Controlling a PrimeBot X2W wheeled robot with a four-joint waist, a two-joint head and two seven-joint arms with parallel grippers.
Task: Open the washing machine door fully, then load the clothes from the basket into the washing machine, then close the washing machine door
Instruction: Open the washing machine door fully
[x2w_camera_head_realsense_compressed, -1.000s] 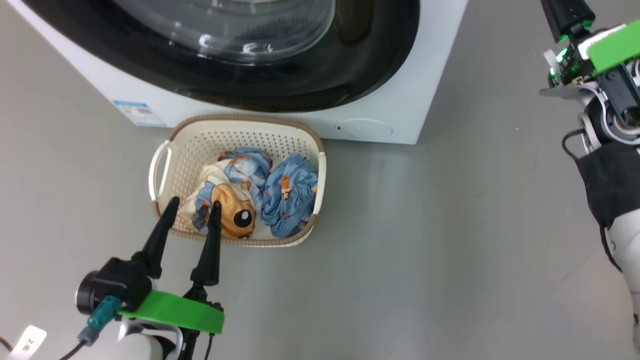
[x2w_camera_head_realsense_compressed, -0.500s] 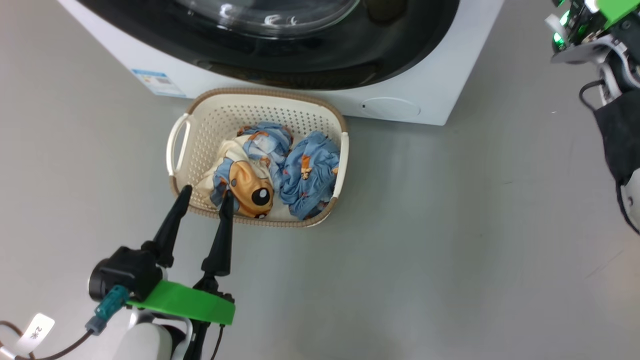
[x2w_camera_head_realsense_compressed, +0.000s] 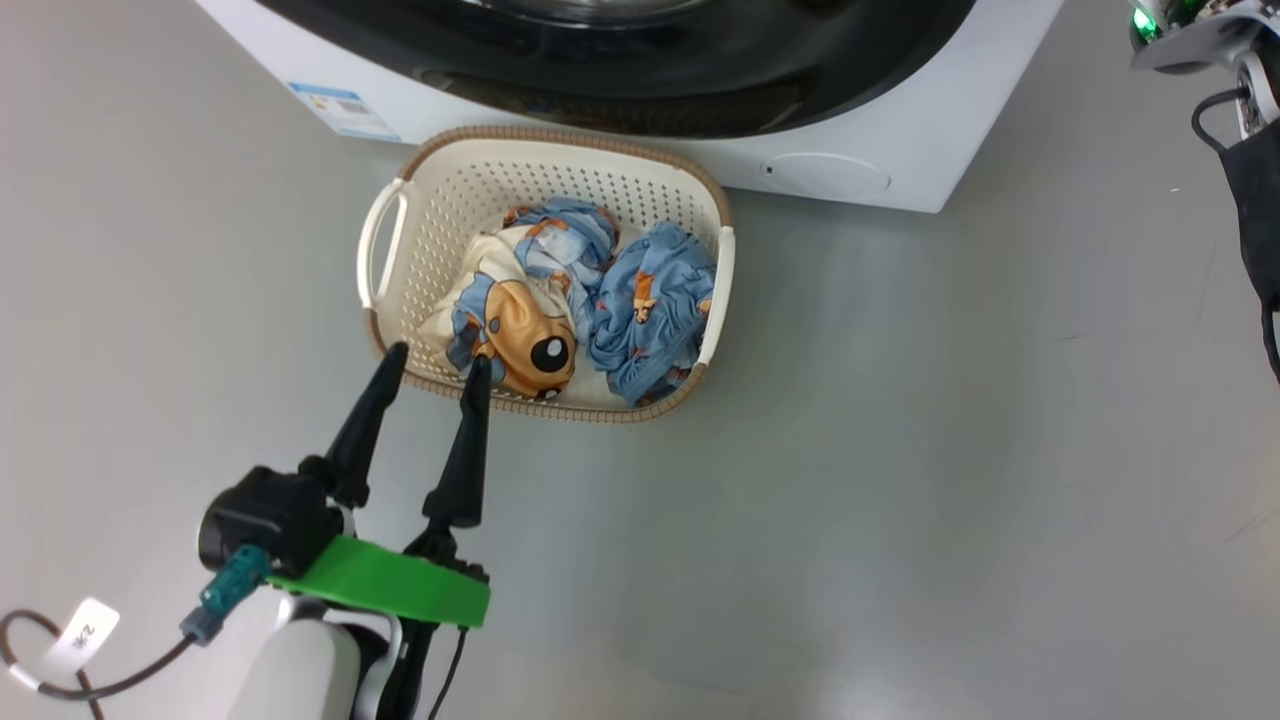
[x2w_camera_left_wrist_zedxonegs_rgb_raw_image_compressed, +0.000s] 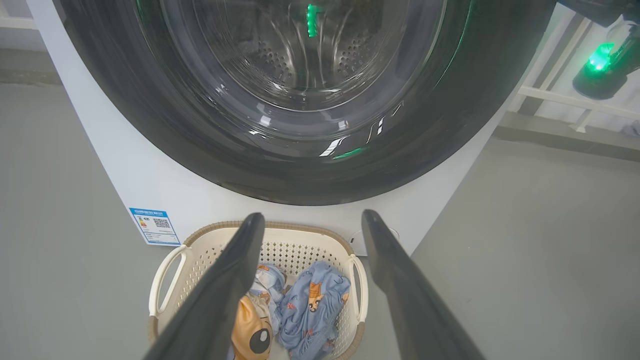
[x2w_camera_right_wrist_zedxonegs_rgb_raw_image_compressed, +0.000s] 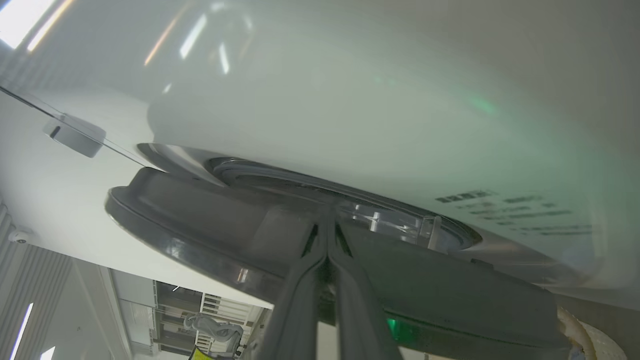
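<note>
The washing machine (x2w_camera_head_realsense_compressed: 900, 150) stands at the top of the head view, white, with the glossy black rim of the washing machine door (x2w_camera_head_realsense_compressed: 650, 90) across its front. Before it on the floor sits the cream basket (x2w_camera_head_realsense_compressed: 560, 135) holding the blue and cream clothes (x2w_camera_head_realsense_compressed: 600, 300) with orange dog prints. My left gripper (x2w_camera_head_realsense_compressed: 438, 358) is open, its tips just over the basket's near-left rim, holding nothing. The left wrist view shows this gripper (x2w_camera_left_wrist_zedxonegs_rgb_raw_image_compressed: 311, 217) spread before the door (x2w_camera_left_wrist_zedxonegs_rgb_raw_image_compressed: 300, 165) and above the clothes (x2w_camera_left_wrist_zedxonegs_rgb_raw_image_compressed: 312, 305). My right gripper (x2w_camera_right_wrist_zedxonegs_rgb_raw_image_compressed: 327, 225) is shut, tips at the door's edge (x2w_camera_right_wrist_zedxonegs_rgb_raw_image_compressed: 200, 220).
Grey floor lies to the right of the basket and in front of it. A blue label sticker (x2w_camera_head_realsense_compressed: 340, 108) marks the machine's lower left corner. Part of my right arm (x2w_camera_head_realsense_compressed: 1200, 30) shows at the top right, its green light (x2w_camera_left_wrist_zedxonegs_rgb_raw_image_compressed: 597, 70) beside the door.
The head camera has moved, so machine, basket and right arm sit higher and further right in its picture. The left gripper stays open at the basket's near rim.
</note>
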